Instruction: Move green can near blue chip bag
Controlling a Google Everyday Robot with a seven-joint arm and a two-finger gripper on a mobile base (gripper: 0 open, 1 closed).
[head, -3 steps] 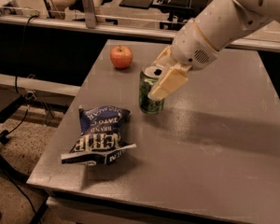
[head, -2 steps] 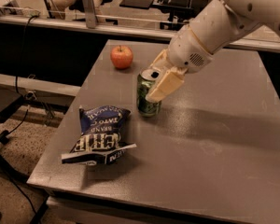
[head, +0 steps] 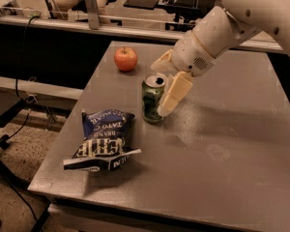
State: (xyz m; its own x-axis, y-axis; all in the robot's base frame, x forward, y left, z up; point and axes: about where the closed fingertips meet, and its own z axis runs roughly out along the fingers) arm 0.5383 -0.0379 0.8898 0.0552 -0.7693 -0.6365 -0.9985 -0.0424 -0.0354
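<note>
The green can [head: 151,100] stands upright on the grey table [head: 222,144], with its silver top open. My gripper [head: 160,92] reaches down from the upper right and is open around the can. One pale finger [head: 174,94] lies along the can's right side and the other is behind it. The blue chip bag [head: 104,138] lies crumpled at the front left of the table. It is a short gap to the lower left of the can and does not touch it.
A red-orange apple [head: 125,59] sits near the table's far left corner, behind the can. The table's left edge runs close by the bag. A dark bench and chair legs stand beyond the table, and cables lie on the floor to the left.
The gripper and the green can have shifted a little to the left and nearer, toward the chip bag. The bag and the apple have not moved.
</note>
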